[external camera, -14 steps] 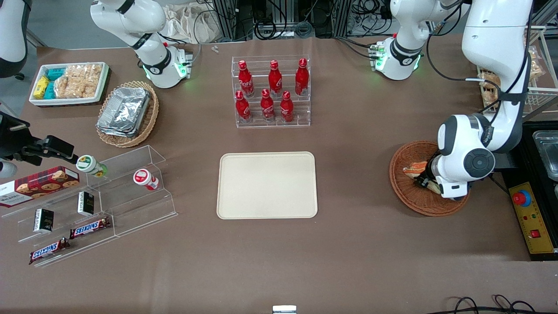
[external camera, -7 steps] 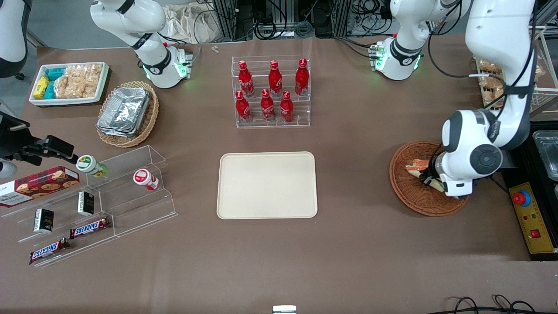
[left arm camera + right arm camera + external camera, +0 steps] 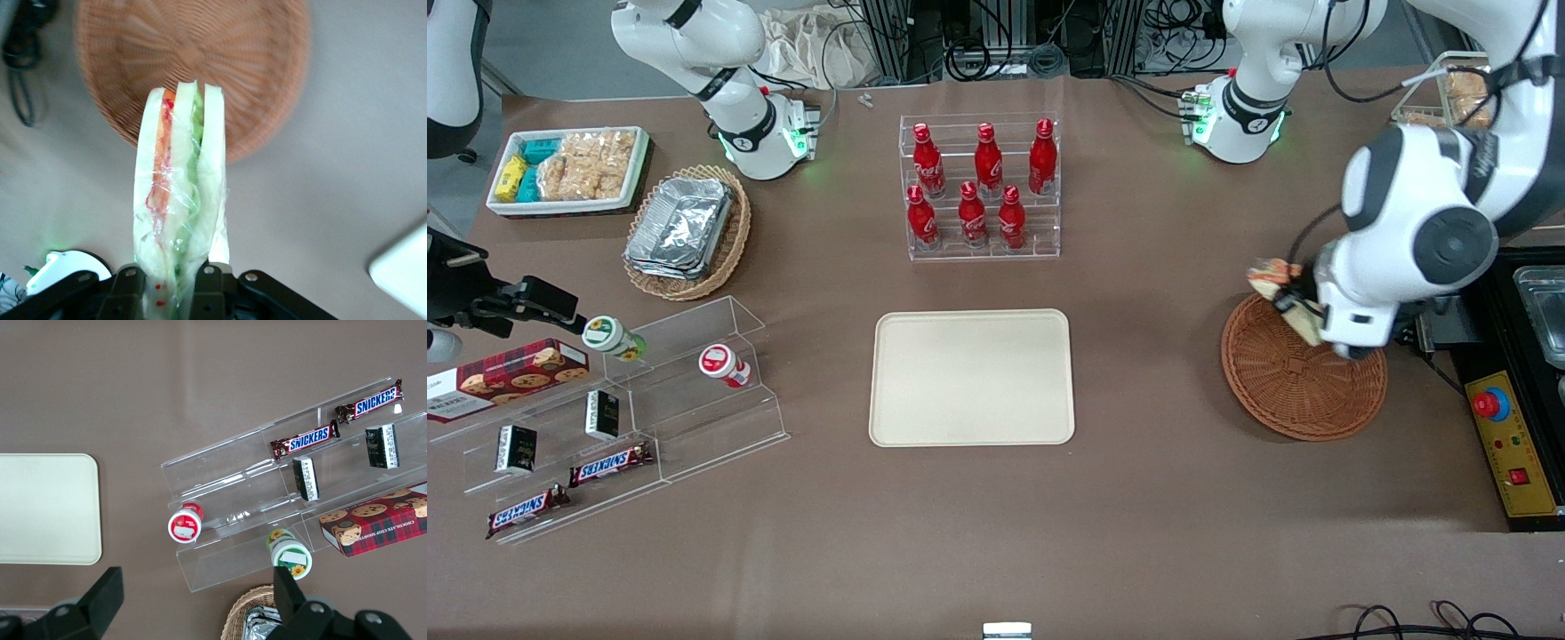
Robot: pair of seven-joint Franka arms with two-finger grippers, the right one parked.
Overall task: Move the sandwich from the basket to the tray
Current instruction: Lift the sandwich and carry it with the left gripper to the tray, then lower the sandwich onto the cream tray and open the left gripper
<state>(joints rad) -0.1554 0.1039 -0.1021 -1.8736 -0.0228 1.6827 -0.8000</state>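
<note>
My left gripper [image 3: 1294, 307] is shut on the sandwich [image 3: 1276, 277], a wrapped wedge of pale bread with orange, red and green layers, and holds it in the air above the edge of the round reddish-brown wicker basket [image 3: 1303, 378]. In the left wrist view the sandwich [image 3: 179, 193] stands pinched between my fingers [image 3: 207, 283], with the bare basket [image 3: 200, 60] below it. The cream-beige tray [image 3: 971, 376] lies flat in the table's middle, toward the parked arm from the basket; its corner also shows in the left wrist view [image 3: 403, 273].
A clear rack of red bottles [image 3: 980, 187] stands farther from the front camera than the tray. A control box with a red button [image 3: 1507, 440] lies beside the basket at the working arm's end. A tan basket of foil trays [image 3: 685, 231] and clear snack shelves [image 3: 623, 409] lie toward the parked arm's end.
My gripper has risen out of the basket with the sandwich in it, moving up and farther from the front camera. The basket is left without the sandwich.
</note>
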